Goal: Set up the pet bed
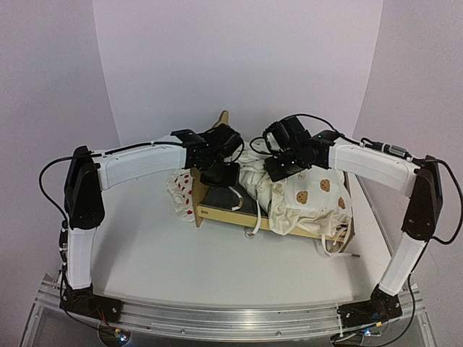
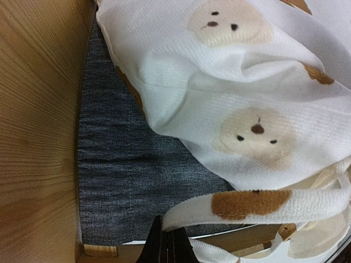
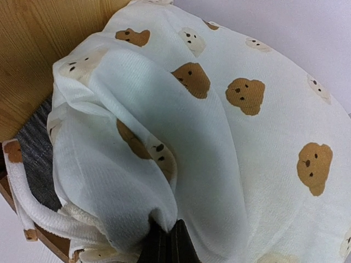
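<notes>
the plywood pet bed (image 1: 217, 212) sits mid-table, with the bear-print cushion (image 1: 304, 195) bunched inside on its grey felt base (image 2: 126, 181). the left gripper (image 2: 164, 246) has its jaws together just over that felt, and the right gripper (image 3: 167, 244) is pinching the cushion fabric.

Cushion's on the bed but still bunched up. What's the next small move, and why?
Probably draw the right gripper, shut on a fold of the cushion, toward the headboard end of the pet bed. The cushion lies heaped at the other end, leaving the grey felt base bare there.
</notes>
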